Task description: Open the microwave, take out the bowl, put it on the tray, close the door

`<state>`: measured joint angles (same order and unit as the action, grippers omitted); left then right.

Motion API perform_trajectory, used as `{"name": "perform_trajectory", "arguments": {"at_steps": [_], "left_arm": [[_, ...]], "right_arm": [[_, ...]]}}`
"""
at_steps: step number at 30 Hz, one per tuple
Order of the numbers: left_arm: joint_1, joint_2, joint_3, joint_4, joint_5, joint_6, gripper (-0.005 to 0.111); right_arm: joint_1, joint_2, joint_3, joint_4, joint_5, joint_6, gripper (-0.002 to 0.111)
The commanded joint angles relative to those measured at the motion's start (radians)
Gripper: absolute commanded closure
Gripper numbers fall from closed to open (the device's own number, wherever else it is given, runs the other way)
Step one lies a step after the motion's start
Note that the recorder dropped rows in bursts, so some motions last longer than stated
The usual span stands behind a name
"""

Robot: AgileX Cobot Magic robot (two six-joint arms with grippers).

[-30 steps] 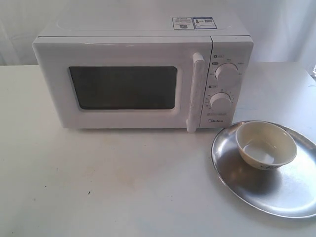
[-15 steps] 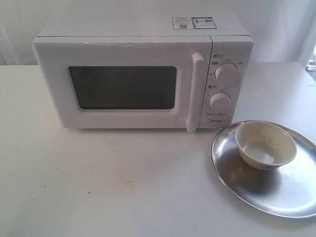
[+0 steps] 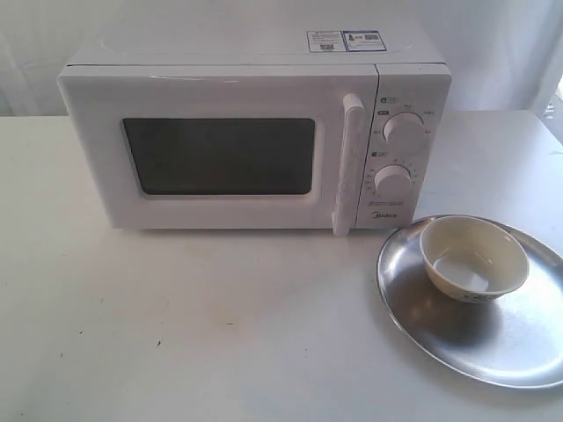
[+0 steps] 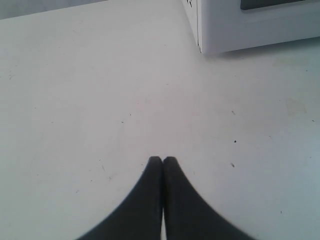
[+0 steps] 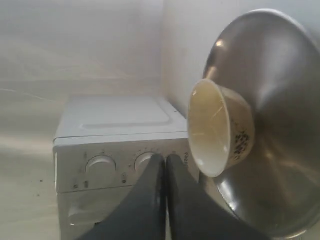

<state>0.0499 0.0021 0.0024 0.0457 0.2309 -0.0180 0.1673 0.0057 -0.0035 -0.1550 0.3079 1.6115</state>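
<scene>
The white microwave stands at the back of the table, its door shut flush and the bar handle upright. To its right the cream bowl sits on the silver tray. Neither gripper shows in the exterior view. In the left wrist view my left gripper is shut and empty above bare table, the microwave corner ahead. In the right wrist view my right gripper is shut and empty, off the bowl and tray, facing the microwave dials.
The white table spreads in front of the microwave. A white wall or curtain closes the back. The tray reaches the exterior view's right edge.
A small dark object at the far right edge of the exterior view has slipped out of sight. The microwave, bowl and tray have not moved.
</scene>
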Motion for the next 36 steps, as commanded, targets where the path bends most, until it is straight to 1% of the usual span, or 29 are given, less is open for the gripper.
{"name": "perform_trajectory", "arguments": {"at_steps": [1, 2, 3, 4, 5, 6, 7, 8, 9, 11, 15, 18, 20, 27, 31, 36], "left_arm": [[-0.004, -0.002, -0.002, -0.007, 0.0, -0.004, 0.107], [-0.004, -0.002, -0.002, -0.007, 0.0, -0.004, 0.107], [-0.004, -0.002, -0.002, -0.007, 0.0, -0.004, 0.107], [-0.004, -0.002, -0.002, -0.007, 0.0, -0.004, 0.107], [-0.004, -0.002, -0.002, -0.007, 0.0, -0.004, 0.107], [-0.004, -0.002, -0.002, -0.007, 0.0, -0.004, 0.107], [-0.004, -0.002, -0.002, -0.007, 0.0, -0.004, 0.107], [-0.004, -0.002, -0.002, -0.007, 0.0, -0.004, 0.107], [-0.004, -0.002, -0.002, -0.007, 0.0, -0.004, 0.107], [-0.004, -0.002, -0.002, -0.007, 0.0, -0.004, 0.107], [-0.004, -0.002, -0.002, -0.007, 0.0, -0.004, 0.107], [-0.004, -0.002, -0.002, -0.007, 0.0, -0.004, 0.107], [-0.004, -0.002, -0.002, -0.007, 0.0, -0.004, 0.107], [-0.004, -0.002, -0.002, -0.007, 0.0, -0.004, 0.107], [-0.004, -0.002, -0.002, -0.007, 0.0, -0.004, 0.107], [-0.004, -0.002, -0.002, -0.007, 0.0, -0.004, 0.107]], "right_arm": [[-0.008, -0.006, 0.004, 0.047, -0.017, -0.27, 0.108], [-0.008, -0.006, 0.004, 0.043, -0.017, -0.529, 0.108], [-0.008, -0.006, 0.004, 0.043, -0.012, -0.686, 0.108], [-0.008, -0.006, 0.004, 0.043, 0.017, -0.95, 0.108], [-0.008, -0.006, 0.004, 0.041, 0.024, -1.025, 0.108], [-0.008, -0.006, 0.004, -0.029, 0.017, -1.163, 0.108], [-0.008, -0.006, 0.004, -0.069, 0.019, -1.209, 0.108], [-0.008, -0.006, 0.004, -0.154, 0.027, -1.359, 0.108], [-0.008, -0.006, 0.004, -0.16, 0.027, -1.472, 0.108], [-0.008, -0.006, 0.004, -0.16, 0.027, -1.598, 0.108], [-0.008, -0.006, 0.004, -0.16, 0.027, -1.604, 0.108], [-0.008, -0.006, 0.004, -0.16, 0.022, -1.688, 0.108], [-0.008, -0.006, 0.004, -0.155, 0.012, -1.7, 0.108], [-0.008, -0.006, 0.004, -0.043, 0.015, -1.611, 0.108], [-0.008, -0.006, 0.004, -0.037, 0.016, -1.559, 0.108], [-0.008, -0.006, 0.004, -0.031, 0.018, -1.554, 0.108]]}}
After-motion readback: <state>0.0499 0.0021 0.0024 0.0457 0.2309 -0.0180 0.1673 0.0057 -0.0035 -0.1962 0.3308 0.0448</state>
